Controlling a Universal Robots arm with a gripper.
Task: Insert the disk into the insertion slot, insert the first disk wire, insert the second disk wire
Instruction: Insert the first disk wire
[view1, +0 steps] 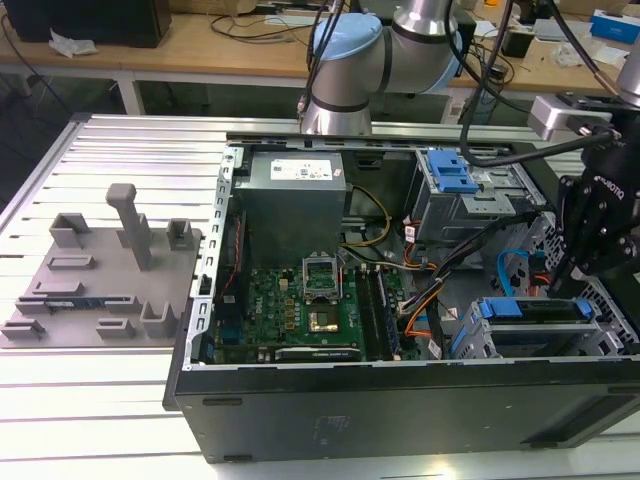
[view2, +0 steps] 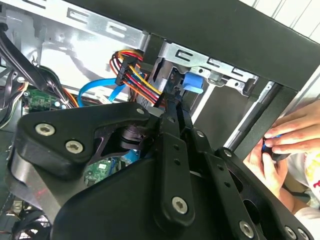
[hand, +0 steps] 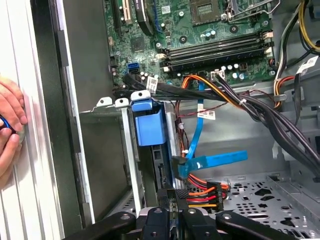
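Note:
The disk (view1: 530, 310), a silver drive in a blue carrier (hand: 148, 125), sits inside the insertion slot (view1: 468, 342), the low grey bay at the case's front corner on the exterior view's right. My black gripper (view1: 582, 262) hangs over the disk's rear end. In both wrist views its fingers (hand: 169, 202) stand close together on a black connector (hand: 181, 193) with red, orange and yellow wires (view2: 131, 70), right at the disk's back edge. A flat blue wire (hand: 215, 159) ends in a connector (hand: 181, 169) beside that edge; I cannot tell whether it is plugged in.
A taller grey cage with a blue latch (view1: 450, 178) stands behind the slot. Thick black cable bundles (hand: 260, 107) cross the case beside the motherboard (view1: 310, 300). A person's hand (hand: 9, 125) rests just outside the case wall. A grey fixture plate (view1: 100, 275) lies at the exterior view's left.

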